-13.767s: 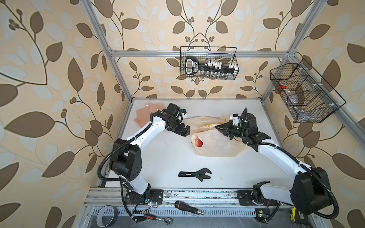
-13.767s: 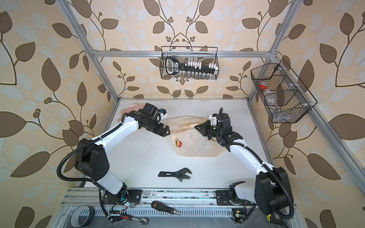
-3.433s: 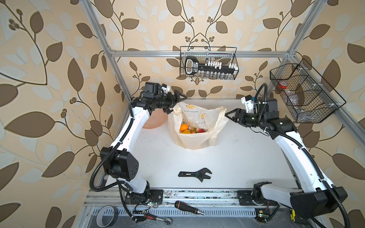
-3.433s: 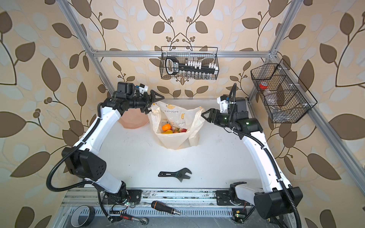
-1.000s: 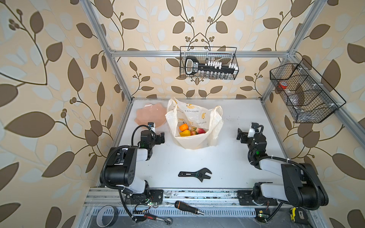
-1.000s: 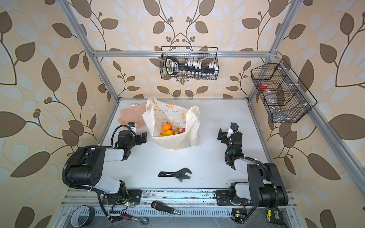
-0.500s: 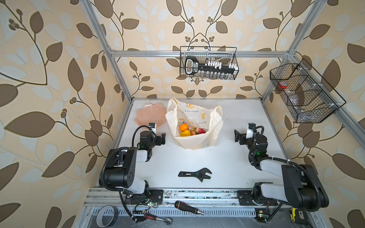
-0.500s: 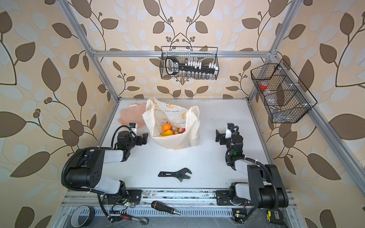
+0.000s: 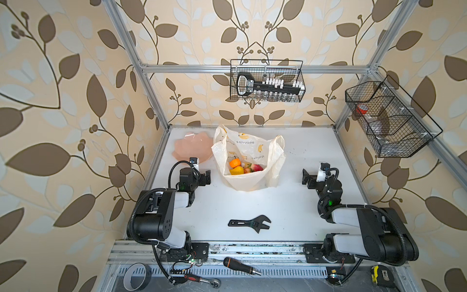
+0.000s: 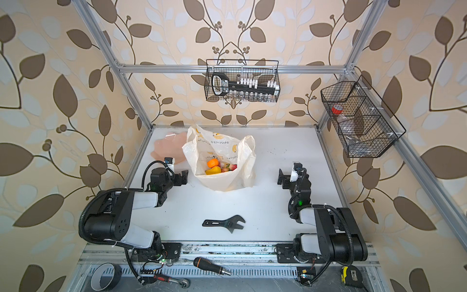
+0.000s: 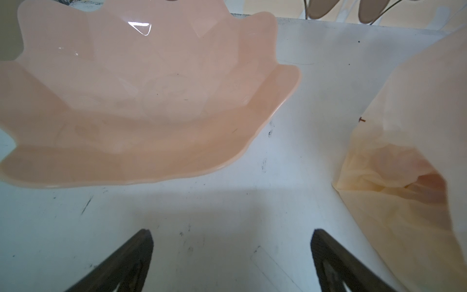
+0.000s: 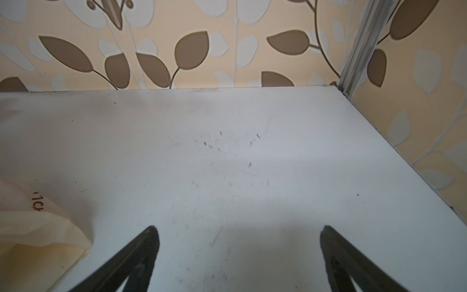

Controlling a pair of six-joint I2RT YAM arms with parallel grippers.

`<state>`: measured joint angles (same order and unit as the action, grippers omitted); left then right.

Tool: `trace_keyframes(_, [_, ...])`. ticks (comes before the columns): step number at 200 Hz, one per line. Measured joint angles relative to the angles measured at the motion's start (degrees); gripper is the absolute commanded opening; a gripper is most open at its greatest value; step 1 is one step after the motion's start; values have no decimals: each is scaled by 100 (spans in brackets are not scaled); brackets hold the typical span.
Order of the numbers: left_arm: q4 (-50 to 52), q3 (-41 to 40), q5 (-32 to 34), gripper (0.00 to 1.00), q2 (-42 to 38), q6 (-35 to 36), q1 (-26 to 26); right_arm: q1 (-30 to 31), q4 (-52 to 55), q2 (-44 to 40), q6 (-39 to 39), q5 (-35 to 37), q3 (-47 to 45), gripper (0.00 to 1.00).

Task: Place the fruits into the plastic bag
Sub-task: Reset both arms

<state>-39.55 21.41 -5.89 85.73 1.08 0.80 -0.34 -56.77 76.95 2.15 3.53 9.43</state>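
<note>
The plastic bag [image 9: 252,149] [image 10: 222,146] stands upright and open at the middle back of the table. The fruits [image 9: 243,169] [image 10: 219,166] lie inside it: an orange one, a yellow one and red ones show. My left gripper [image 9: 202,176] [image 10: 180,177] is open and empty, low over the table just left of the bag. In the left wrist view the gripper [image 11: 231,235] faces bare table, with the bag [image 11: 417,177] to one side. My right gripper [image 9: 308,180] [image 12: 238,232] is open and empty, well right of the bag [image 12: 30,240].
A pink petal-shaped dish [image 9: 193,150] [image 11: 141,96] sits empty at the back left, beside the bag. A black adjustable wrench [image 9: 251,223] lies near the front. Wire baskets [image 9: 266,81] [image 9: 389,118] hang on the back and right walls. A screwdriver [image 9: 241,264] lies on the front rail.
The right gripper has let go of the bag's handle, and both grippers have drawn back low near their bases. In the last second the right gripper has shifted slightly; the bag stands unmoved.
</note>
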Motion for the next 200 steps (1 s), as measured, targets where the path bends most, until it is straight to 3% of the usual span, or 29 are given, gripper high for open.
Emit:
trace_keyframes(126, [63,144,37,99,151,-4,-11,13,-2,0,9,85,0,100])
trace_keyframes(167, [-55,-79,-791,99,-98,269,37,-83,-262,-74,-232,-881,-129,100])
trace_keyframes(200, [107,24,-216,99,-105,11,42,22,-258,-35,-46,-190,-149,100])
